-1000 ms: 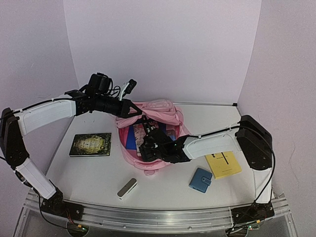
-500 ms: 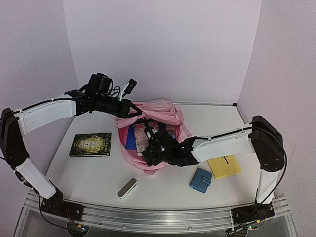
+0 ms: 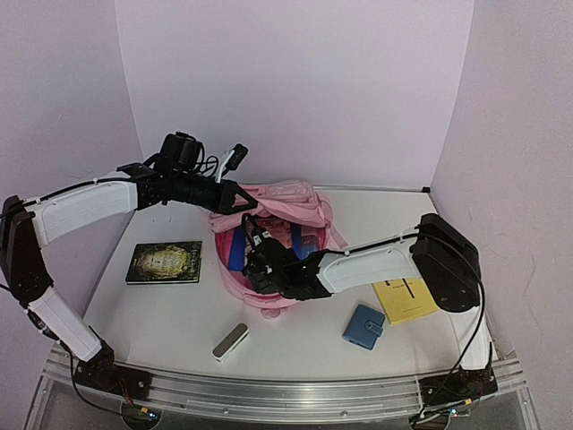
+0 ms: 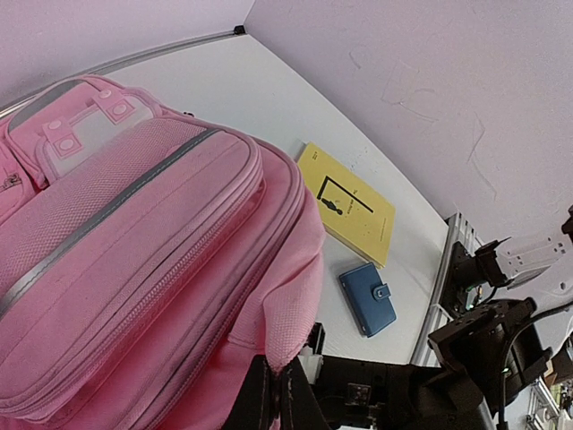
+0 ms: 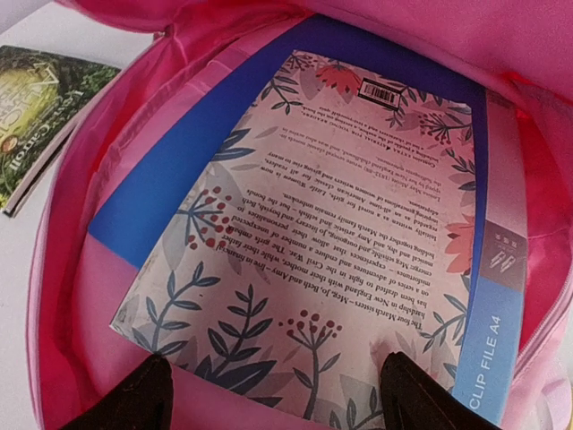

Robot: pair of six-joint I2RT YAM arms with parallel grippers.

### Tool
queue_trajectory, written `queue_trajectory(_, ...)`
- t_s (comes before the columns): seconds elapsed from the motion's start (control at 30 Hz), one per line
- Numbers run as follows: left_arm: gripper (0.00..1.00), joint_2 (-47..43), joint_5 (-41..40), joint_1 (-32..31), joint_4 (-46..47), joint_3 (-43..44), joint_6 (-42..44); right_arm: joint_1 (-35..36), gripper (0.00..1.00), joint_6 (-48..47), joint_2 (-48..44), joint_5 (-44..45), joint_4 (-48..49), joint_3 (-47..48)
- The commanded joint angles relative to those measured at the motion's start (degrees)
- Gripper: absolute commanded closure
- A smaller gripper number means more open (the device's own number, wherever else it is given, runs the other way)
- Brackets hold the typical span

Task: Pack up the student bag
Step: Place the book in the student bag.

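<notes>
**Open pink backpack holding two items, four more loose on the bench**

A pink student bag point(image 3: 291, 197) lies at the middle of the white bench point(image 3: 295, 354), towards the far side, with its main compartment open and facing up. Two things lie inside it. One is a blue clip file point(image 5: 179, 170), flat against the pink lining. The other is a floral paperback point(image 5: 313, 251), lying on top of the file with its back cover up and a barcode at its far edge. The file's blue shows past the book on the left and right.

Four single items lie loose on the bench. One dark green book point(image 3: 164, 262) is to the left of the bag. One yellow booklet point(image 3: 407, 300) is to the right. One blue wallet point(image 3: 363, 326) with a snap tab sits just near of the booklet. One small white oblong object point(image 3: 230, 341) lies near the front edge.

The left tool point(image 3: 235, 199) is clenched on the pink fabric at the bag's far left rim. The right tool point(image 5: 286, 403) hangs over the open compartment just above the paperback, its fingers spread wide with nothing between them.
</notes>
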Motion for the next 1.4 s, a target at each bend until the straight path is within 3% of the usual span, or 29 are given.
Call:
queue_trajectory(0.0,1.0,-4.4,1.3,0.0,2.5,2.0,0.7,-2.6,0.22,5.0,3.3,5.4,0.1,4.4)
queue_trajectory(0.3,1.0,-4.9,1.3,-0.1,2.5,2.0,0.7,-6.6,0.22,4.5,8.4,7.4,4.2,7.1)
queue_trajectory(0.83,1.0,-4.1,1.5,-0.1,2.5,2.0,0.5,-12.8,0.2,-6.8,11.2,5.3,17.3,8.7)
queue_trajectory(1.13,1.0,-2.9,0.0,0.0,3.4,0.9,0.4,-8.0,0.06,-6.3,-3.8,-2.6,18.9,-5.4)
queue_trajectory(1.37,1.0,-0.2,-0.4,-0.1,3.7,2.0,-0.5,-6.5,0.02,5.4,-19.6,-10.2,23.2,-23.4)
